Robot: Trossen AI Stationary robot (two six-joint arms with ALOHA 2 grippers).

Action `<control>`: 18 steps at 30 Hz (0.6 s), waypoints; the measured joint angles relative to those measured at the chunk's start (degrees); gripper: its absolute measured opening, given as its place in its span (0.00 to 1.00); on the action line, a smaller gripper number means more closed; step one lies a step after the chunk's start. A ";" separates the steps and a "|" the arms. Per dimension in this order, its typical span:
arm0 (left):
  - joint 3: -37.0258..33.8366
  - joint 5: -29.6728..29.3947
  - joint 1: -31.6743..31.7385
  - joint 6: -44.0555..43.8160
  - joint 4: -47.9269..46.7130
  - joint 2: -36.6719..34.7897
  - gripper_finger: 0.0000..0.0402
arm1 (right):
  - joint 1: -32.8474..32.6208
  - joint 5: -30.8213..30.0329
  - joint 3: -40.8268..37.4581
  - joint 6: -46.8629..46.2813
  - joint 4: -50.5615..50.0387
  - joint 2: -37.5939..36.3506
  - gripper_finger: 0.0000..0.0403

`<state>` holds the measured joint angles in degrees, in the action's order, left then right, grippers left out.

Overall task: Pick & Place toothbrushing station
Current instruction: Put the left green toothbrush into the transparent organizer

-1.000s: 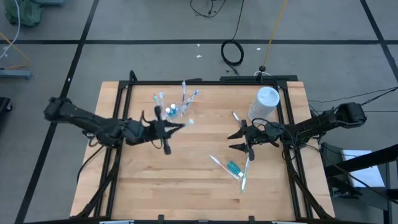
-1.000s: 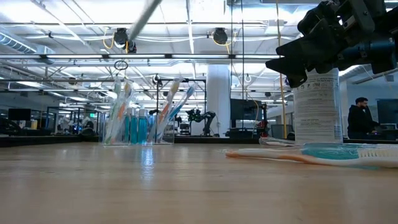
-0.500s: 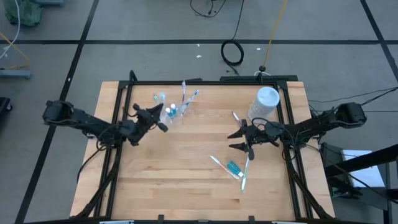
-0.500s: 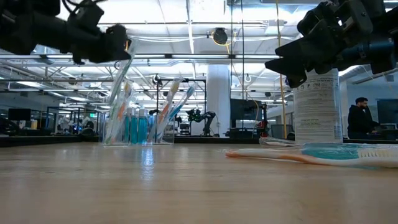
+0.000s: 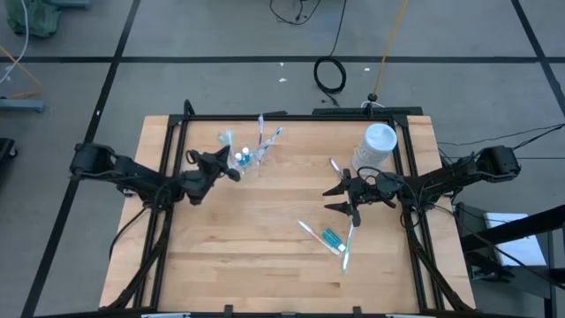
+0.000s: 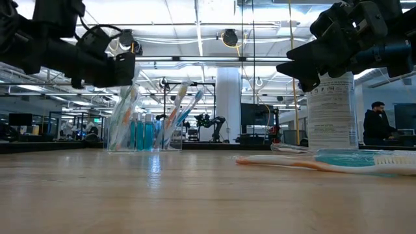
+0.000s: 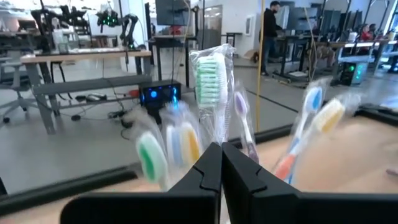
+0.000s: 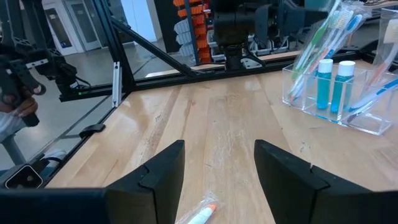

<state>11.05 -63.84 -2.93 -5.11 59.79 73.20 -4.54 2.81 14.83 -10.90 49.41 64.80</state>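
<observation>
Wooden slats of the table (image 5: 265, 238) are seen under both arms, with a wide hall of desks and a standing person (image 6: 376, 125) beyond. At the rear left, the left gripper (image 5: 221, 165) is pinched on the wrapped green-bristled toothbrush (image 7: 211, 78), held upright just beside the clear plastic cup (image 5: 249, 157), in which more toothbrushes and two teal-blue tubes (image 6: 141, 133) are stood. Toward the right, the right gripper (image 5: 338, 199) is held about half open and empty above the boards, close to the white lidded container (image 5: 374, 146), while several loose toothbrushes (image 5: 346, 246) and a third teal tube (image 5: 331, 238) are left lying flat near the front.
</observation>
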 joint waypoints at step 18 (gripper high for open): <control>0.04 -15.40 -12.95 -6.08 -11.24 1.58 0.01 | -0.04 0.22 0.00 -3.21 -1.69 0.02 0.46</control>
<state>11.09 -79.24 -15.88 -11.18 48.55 74.78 -4.58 3.03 14.83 -14.10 47.72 64.81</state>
